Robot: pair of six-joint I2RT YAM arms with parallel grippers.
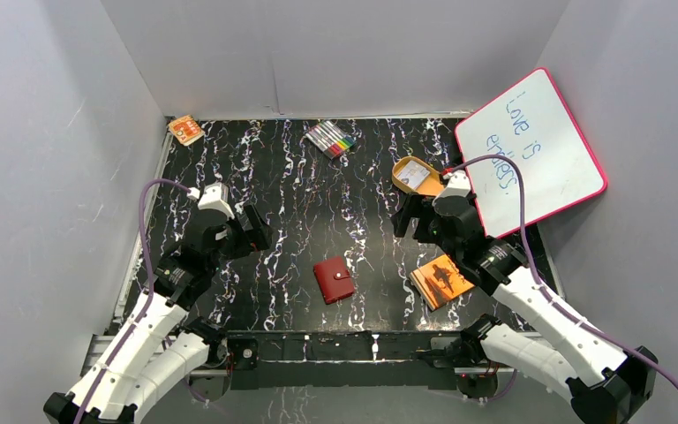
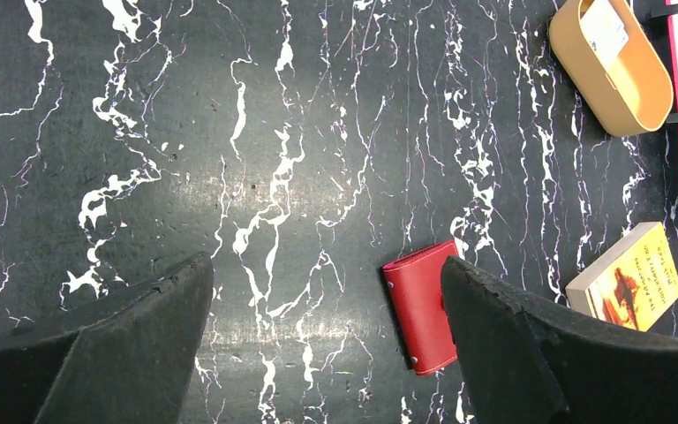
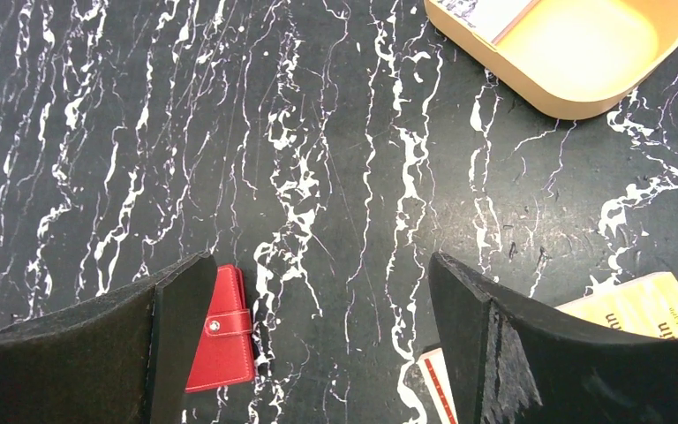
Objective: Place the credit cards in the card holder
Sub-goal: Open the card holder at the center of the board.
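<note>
The card holder (image 1: 334, 280) is a closed dark-red wallet with its snap tab shut, lying flat near the table's front middle. It also shows in the left wrist view (image 2: 419, 305) and in the right wrist view (image 3: 221, 340). A whitish credit card (image 1: 415, 177) lies in the orange oval tray (image 1: 403, 166) at the back right; it also shows in the left wrist view (image 2: 605, 31) and at the top edge of the right wrist view (image 3: 485, 13). My left gripper (image 1: 254, 231) (image 2: 327, 265) is open and empty, left of the wallet. My right gripper (image 1: 408, 216) (image 3: 318, 265) is open and empty, between tray and wallet.
An orange booklet (image 1: 441, 281) lies right of the wallet. A pink-framed whiteboard (image 1: 530, 146) leans at the back right. A pack of coloured markers (image 1: 331, 139) lies at the back middle. A small orange item (image 1: 185, 130) sits in the back left corner.
</note>
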